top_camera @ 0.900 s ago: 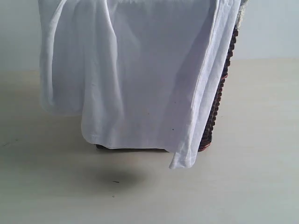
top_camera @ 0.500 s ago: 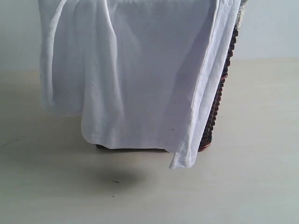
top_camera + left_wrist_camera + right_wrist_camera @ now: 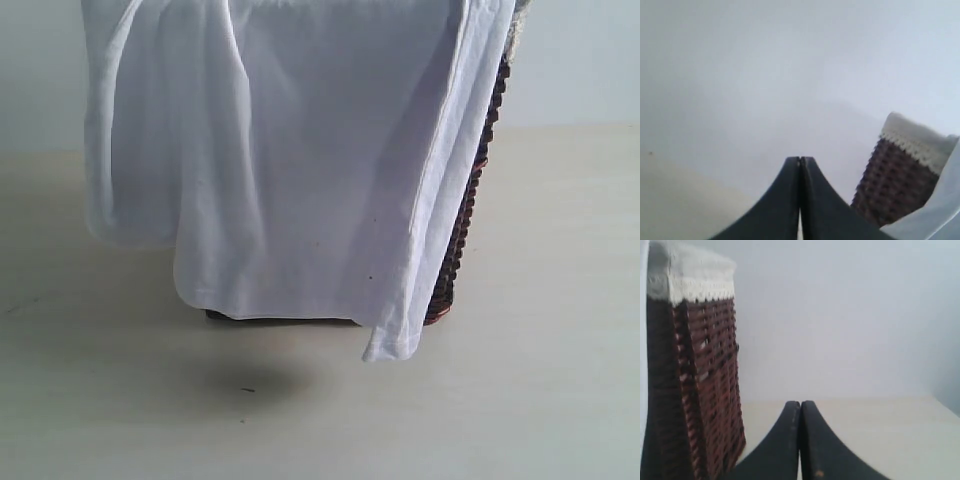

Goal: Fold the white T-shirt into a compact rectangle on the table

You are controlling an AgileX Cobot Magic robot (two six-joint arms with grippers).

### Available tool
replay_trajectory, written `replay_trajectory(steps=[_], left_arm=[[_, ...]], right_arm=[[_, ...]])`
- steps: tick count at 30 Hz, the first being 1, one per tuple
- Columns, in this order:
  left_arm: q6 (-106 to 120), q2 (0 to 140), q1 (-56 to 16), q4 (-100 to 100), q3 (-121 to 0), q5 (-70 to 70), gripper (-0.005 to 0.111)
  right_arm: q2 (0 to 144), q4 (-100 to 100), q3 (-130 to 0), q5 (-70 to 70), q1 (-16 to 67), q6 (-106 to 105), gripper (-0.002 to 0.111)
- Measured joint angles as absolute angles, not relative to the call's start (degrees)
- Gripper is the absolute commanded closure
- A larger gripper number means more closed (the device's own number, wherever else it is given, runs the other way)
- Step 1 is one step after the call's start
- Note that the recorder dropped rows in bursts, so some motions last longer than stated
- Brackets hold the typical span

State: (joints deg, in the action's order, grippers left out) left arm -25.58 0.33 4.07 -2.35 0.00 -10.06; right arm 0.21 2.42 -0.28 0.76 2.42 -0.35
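Both sets of jaws are pressed together with nothing between them: the left gripper (image 3: 800, 165) shows its two dark fingers meeting in a thin seam, and the right gripper (image 3: 800, 407) looks the same, fingertip against fingertip. Neither one appears in the exterior view. From there, the white T-shirt (image 3: 300, 150) hangs as a broad, loosely creased sheet in front of the dark brown wicker basket (image 3: 465, 230), covering nearly all of its near face. The shirt's upper part runs out of frame, so what it hangs from cannot be told. Its hemmed lower edge ends close to the foot of the basket, and one corner droops lowest on the right side. No lettering or neck tag shows on the visible cloth. The basket stands upright on the table (image 3: 540, 400), and its rim carries a white liner (image 3: 695, 277) with a lacy edge. Pale beige and matte, the tabletop shows faint grain and stretches wide on both sides. A soft shadow (image 3: 250, 375) lies on it just ahead of the shirt, with a tiny dark speck (image 3: 247, 390) inside it. Behind the table rises a plain, pale grey-blue wall (image 3: 580, 60).
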Motion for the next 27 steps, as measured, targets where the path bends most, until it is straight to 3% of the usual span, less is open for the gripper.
replay_trajectory(steps=[3, 5, 7, 10, 13, 15, 27], left_arm=[[-38.6, 0.3, 4.1, 8.9, -0.8, -13.9, 0.107], [-60.7, 4.4, 4.1, 33.8, -5.7, -21.6, 0.104], [-75.9, 13.5, 4.1, 53.7, -13.2, -32.0, 0.085], [-83.6, 29.3, 4.1, 67.3, -21.6, -42.9, 0.052], [-80.0, 47.6, 4.1, 74.5, -26.7, -53.3, 0.051], [-73.7, 55.1, 4.1, 74.5, -27.5, -57.6, 0.051], [-44.7, 73.7, 3.8, 61.9, -27.8, -65.4, 0.047]], right_arm=[[0.2, 5.9, -0.3, -10.9, 2.4, 7.9, 0.108], [0.2, 5.7, -0.3, -15.9, 2.4, 17.6, 0.108], [0.2, 0.6, -0.3, -16.7, 2.4, 22.6, 0.107], [0.2, -13.3, -0.3, -16.9, 2.4, 38.3, 0.088], [4.1, -40.7, -4.6, -22.1, 2.4, 62.9, 0.065], [9.3, -51.1, -7.5, -26.4, 2.4, 71.9, 0.061], [48.2, -66.1, -16.0, -47.4, 2.5, 69.8, 0.060]])
